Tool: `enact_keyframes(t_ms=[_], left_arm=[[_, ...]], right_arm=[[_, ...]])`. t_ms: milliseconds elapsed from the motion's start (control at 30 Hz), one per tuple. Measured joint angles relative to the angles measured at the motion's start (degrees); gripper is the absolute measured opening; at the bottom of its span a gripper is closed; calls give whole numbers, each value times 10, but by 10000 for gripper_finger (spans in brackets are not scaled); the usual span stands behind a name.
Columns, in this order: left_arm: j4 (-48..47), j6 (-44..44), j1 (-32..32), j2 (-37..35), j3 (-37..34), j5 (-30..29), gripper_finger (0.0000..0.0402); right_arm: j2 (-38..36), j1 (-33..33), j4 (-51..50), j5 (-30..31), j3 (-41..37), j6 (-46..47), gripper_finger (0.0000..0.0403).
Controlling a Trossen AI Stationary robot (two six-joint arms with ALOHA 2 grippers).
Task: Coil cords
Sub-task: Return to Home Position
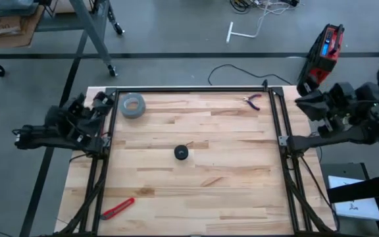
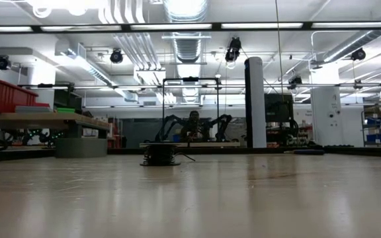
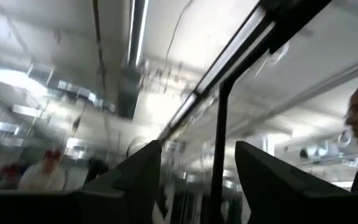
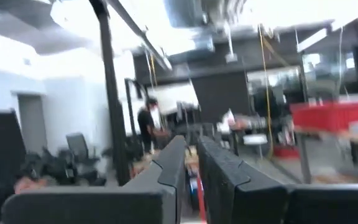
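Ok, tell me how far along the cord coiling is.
Done: the cord looks wound onto the black reel in the middle of the table, with only a short tail showing. In hand: nothing; the left gripper and right gripper sit off the table's sides, empty. Left: apparently only parking the arms.

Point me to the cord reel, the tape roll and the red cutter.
cord reel [image 1: 181, 153]: high view, middle of its top face.
tape roll [image 1: 133, 114]: high view, on the grey band, not the hole.
red cutter [image 1: 118, 209]: high view, middle of its body.
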Motion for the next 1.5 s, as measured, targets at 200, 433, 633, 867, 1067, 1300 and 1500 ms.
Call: enact_keyframes(t_ms=[200, 433, 633, 867, 1067, 1300, 1500], left_arm=[[171, -16, 0, -36, -138, -9, 190], [201, -32, 0, -61, -211, -54, 200], [206, -24, 0, -82, -243, -59, 207], [350, -20, 0, -109, -317, -83, 201], [302, -13, 0, -126, -317, -82, 208], [163, -66, 0, -116, -317, -57, 209], [161, -16, 0, -93, -317, -61, 193]], right_arm=[[-101, 0, 72, 2, -103, -5, 43], [-211, 0, 81, 32, -188, 20, 58], [-280, 0, 84, 33, -239, 36, 69], [-295, 0, 64, 68, -277, 49, 72], [-300, 0, 39, 98, -300, 48, 57], [-291, 1, 47, -29, -331, 128, 42], [-300, 0, 75, -54, -384, 96, 33]])
